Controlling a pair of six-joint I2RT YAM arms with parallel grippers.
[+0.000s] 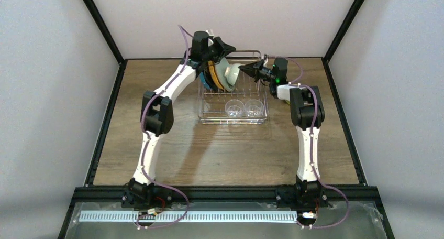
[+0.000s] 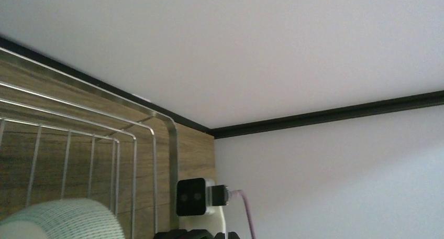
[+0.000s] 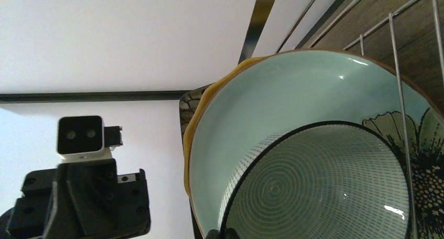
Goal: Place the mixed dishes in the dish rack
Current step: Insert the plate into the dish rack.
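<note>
The silver wire dish rack point(image 1: 209, 105) stands at the middle back of the table. At its back left, plates stand on edge: blue point(image 1: 206, 79), orange point(image 1: 211, 75), and a pale green plate point(image 1: 224, 71) in front. In the right wrist view the pale green plate point(image 3: 272, 92) backs a mint bowl point(image 3: 324, 192) with dotted rings, and a black floral print point(image 3: 429, 160) shows on that plate. My right gripper point(image 1: 245, 67) is shut on the mint bowl's point(image 1: 234, 74) rim, its fingertips point(image 3: 214, 234) at the frame's bottom edge. My left gripper point(image 1: 229, 46) hovers shut above the plates, holding nothing that I can see.
Two clear glass cups point(image 1: 233, 109) point(image 1: 253, 108) sit in the rack's front right part. The back wall and black frame rails lie close behind the rack. In the left wrist view, rack wires point(image 2: 136, 139), the mint bowl point(image 2: 63, 220) and the right arm's camera point(image 2: 191, 197) show.
</note>
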